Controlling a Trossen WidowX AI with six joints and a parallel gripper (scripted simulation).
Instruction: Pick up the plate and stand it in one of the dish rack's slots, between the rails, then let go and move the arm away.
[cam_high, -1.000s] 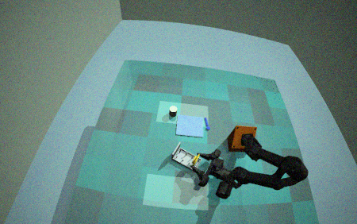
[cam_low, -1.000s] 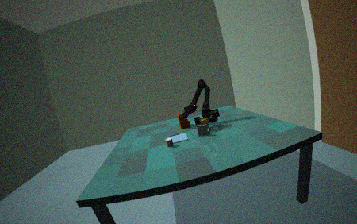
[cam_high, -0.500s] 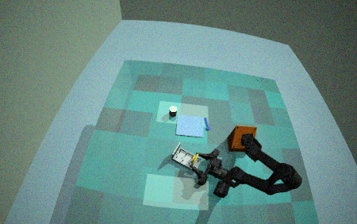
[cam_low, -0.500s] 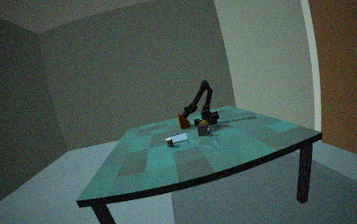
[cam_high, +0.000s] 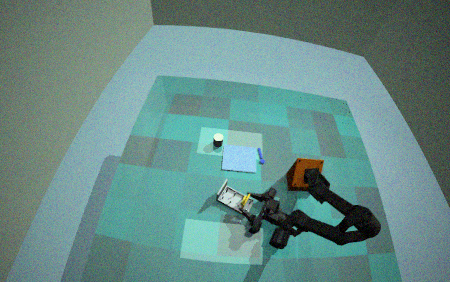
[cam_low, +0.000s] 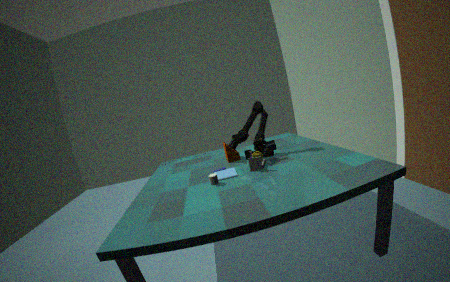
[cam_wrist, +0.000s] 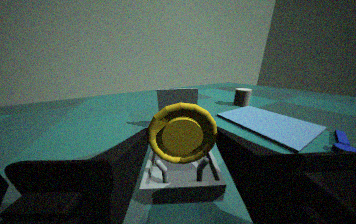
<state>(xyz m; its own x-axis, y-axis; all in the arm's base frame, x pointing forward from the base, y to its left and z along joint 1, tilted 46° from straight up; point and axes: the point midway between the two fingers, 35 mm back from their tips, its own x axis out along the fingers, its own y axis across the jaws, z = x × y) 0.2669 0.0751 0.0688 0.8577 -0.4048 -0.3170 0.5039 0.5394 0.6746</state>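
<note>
From your top view, the dark arm reaches left from its orange base block across the teal checked bench. Its gripper sits at the near end of the grey dish rack, and you can make out a sliver of the yellow plate there, edge-on, at the rack's end nearest the gripper. Farther up the bench lie a light blue mat, a small dark cup with a pale top just beside the mat's left corner, and a blue pen-like object along its right edge.

In your exterior view, the arm arches up and comes down onto the dish rack, with the plate showing as a yellow spot on top of it. The cup and mat sit nearer the camera.

Your wrist view is the clearest. The plate stands upright, facing the camera, its lower rim down among the rack's rails, between the posts. The dark fingers flank it left and right and are clamped on its rim. Behind, you see the rack's back wall, the cup, the mat and the blue object at the right edge.
</note>
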